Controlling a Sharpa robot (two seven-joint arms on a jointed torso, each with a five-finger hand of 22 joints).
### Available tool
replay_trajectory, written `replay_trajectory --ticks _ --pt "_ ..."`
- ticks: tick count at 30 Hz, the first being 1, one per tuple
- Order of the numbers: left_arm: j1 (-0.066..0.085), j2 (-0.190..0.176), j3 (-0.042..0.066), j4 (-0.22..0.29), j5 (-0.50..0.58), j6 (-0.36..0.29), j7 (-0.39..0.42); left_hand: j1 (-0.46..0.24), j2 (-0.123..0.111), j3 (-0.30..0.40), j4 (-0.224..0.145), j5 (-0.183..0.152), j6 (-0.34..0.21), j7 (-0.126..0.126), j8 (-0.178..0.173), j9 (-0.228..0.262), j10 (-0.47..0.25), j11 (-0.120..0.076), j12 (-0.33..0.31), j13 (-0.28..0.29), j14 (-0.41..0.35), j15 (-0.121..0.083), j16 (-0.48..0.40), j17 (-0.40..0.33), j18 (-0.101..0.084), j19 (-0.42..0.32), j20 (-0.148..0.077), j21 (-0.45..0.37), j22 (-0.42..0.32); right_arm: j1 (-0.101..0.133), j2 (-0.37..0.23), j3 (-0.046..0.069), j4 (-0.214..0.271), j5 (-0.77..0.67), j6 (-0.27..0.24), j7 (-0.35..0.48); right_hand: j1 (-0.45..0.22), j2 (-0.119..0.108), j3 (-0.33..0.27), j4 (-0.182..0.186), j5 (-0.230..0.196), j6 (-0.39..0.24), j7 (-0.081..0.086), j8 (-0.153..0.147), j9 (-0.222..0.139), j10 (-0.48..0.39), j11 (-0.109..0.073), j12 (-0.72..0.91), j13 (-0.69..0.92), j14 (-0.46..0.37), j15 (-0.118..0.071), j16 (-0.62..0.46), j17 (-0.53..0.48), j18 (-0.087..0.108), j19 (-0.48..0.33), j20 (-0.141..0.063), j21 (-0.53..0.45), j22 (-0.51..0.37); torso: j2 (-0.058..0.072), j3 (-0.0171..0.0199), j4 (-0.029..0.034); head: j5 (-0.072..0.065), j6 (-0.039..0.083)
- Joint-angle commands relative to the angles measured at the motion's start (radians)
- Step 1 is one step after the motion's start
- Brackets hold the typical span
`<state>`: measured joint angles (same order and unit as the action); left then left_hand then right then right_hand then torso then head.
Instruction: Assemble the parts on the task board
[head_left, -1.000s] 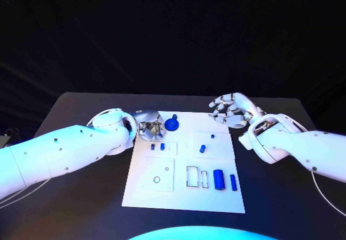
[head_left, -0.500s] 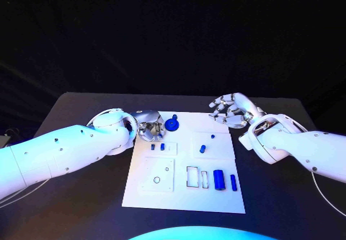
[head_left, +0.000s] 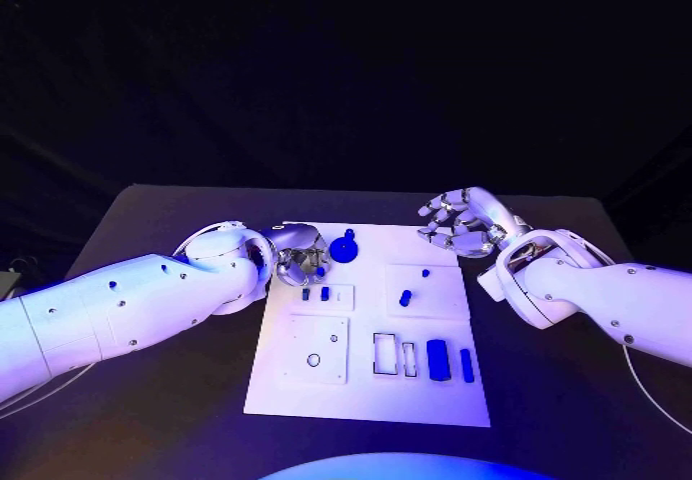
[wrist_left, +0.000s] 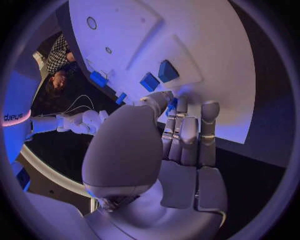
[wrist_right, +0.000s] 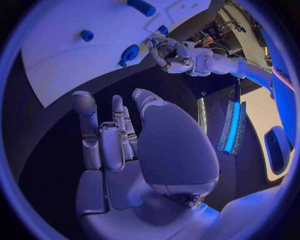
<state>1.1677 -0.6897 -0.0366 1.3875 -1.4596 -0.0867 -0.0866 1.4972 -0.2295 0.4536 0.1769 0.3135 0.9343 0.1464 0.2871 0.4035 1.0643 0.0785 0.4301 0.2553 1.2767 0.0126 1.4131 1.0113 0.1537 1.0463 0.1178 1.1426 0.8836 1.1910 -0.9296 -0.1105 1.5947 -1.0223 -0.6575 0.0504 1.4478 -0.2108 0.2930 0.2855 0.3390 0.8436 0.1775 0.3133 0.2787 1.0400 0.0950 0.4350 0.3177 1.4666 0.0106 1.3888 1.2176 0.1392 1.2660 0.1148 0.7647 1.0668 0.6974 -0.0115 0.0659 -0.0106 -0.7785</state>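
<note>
Left robot hand (head_left: 299, 256) curled, holding a small blue part | right robot hand (head_left: 459, 224) spread | task board (head_left: 368, 390) between

You have open dark surface (head_left: 159, 400) on both sides of the task board (head_left: 368, 395), lower left and lower right of the frame. The board's lower strip is bare. At upper centre, the left hand (head_left: 300, 255) crowds the round blue part (head_left: 345, 246), and the right hand (head_left: 462, 225) hovers off the board's upper right corner. Small blue parts (head_left: 437, 359) stand at lower right of the board.
</note>
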Motion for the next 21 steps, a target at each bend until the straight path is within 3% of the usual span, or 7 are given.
replay_trajectory --ticks 1,21 --pt "-0.002 0.003 -0.001 0.008 -0.002 0.011 0.003 -0.020 -0.007 -0.010 0.010 -0.004 -0.024 0.003 -0.016 -0.006 -0.027 0.004 0.012 0.013 -0.016 0.008 -0.004 -0.012 0.005 -0.018 0.002 -0.017 -0.021 -0.001 0.001 0.000 -0.001 -0.001 -0.001 0.003 -0.005 -0.001 0.004 0.000 0.003 0.006 0.000 -0.007 -0.002 0.005 0.001 -0.004 -0.001 0.007 0.005 -0.006 -0.001 0.007 0.000 0.001 -0.004 -0.001 0.000 -0.0006 -0.0004 -0.001 0.002" --pt "-0.003 -0.003 -0.001 0.010 -0.001 0.010 -0.031 -0.023 -0.021 -0.037 0.049 0.002 -0.113 -0.003 -0.049 -0.012 -0.123 0.000 0.187 0.124 -0.021 0.008 0.018 -0.001 0.009 -0.019 0.005 -0.044 -0.040 -0.003 -0.001 0.000 -0.002 -0.007 0.019 -0.008 -0.011 -0.014 0.009 -0.001 -0.003 -0.001 0.005 -0.011 -0.005 -0.009 0.007 -0.018 -0.014 0.003 0.009 -0.011 -0.010 0.009 -0.008 0.003 -0.023 -0.010 0.000 0.0010 -0.0006 -0.003 0.006"
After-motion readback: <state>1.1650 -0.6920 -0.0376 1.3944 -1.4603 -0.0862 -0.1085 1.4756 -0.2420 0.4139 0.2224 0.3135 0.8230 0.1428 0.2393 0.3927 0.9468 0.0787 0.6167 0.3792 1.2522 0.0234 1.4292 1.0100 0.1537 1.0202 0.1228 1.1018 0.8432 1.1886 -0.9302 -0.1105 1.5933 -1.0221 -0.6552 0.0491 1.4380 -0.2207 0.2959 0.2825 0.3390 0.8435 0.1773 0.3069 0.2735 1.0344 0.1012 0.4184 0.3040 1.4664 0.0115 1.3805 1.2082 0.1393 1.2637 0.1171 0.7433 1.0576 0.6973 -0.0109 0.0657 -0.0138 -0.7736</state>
